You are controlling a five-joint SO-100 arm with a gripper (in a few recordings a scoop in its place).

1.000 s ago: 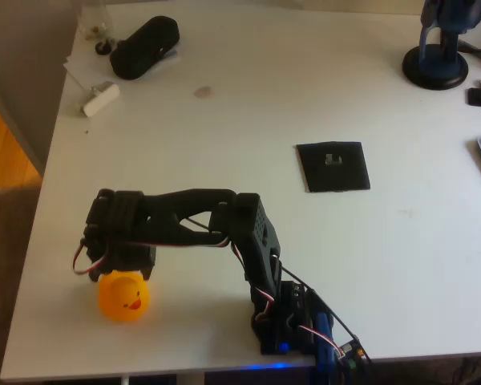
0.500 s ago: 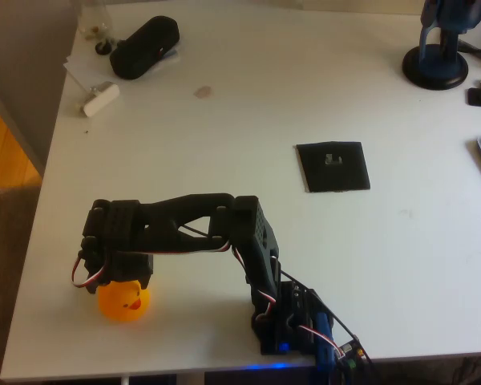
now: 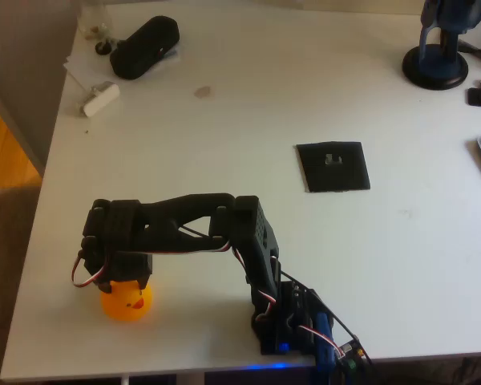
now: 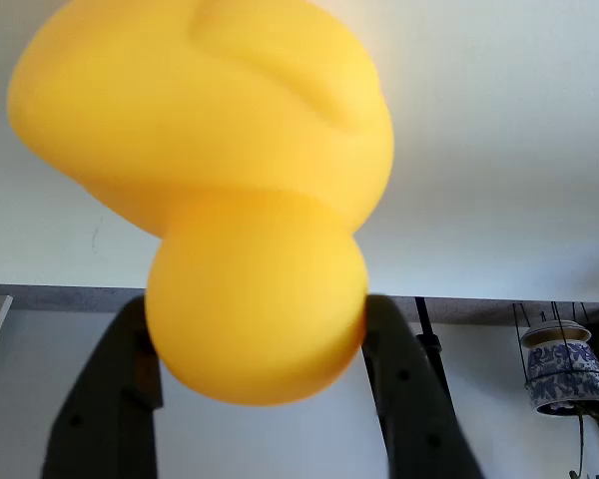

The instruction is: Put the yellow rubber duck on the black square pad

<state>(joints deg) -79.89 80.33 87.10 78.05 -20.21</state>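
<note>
The yellow rubber duck (image 3: 127,305) sits on the white table near its front left corner, partly under the black arm's head. My gripper (image 3: 122,287) hangs right over it. In the wrist view the duck (image 4: 250,200) is huge and close, its round head wedged between two black fingers (image 4: 105,399) that touch it on either side, so the gripper (image 4: 260,309) is shut on the duck's head. The black square pad (image 3: 333,166), with a small grey mark near its far edge, lies flat well off to the right and farther back, with nothing on it.
A bulky black oblong case (image 3: 144,46) and a small white block (image 3: 100,99) lie at the back left. A dark blue stand (image 3: 437,64) is at the back right. The arm's base (image 3: 293,325) sits at the front edge. The table's left edge (image 3: 44,200) is close to the duck.
The gripper head has moved farther over the duck and covers more of it now. The duck has hardly moved.
</note>
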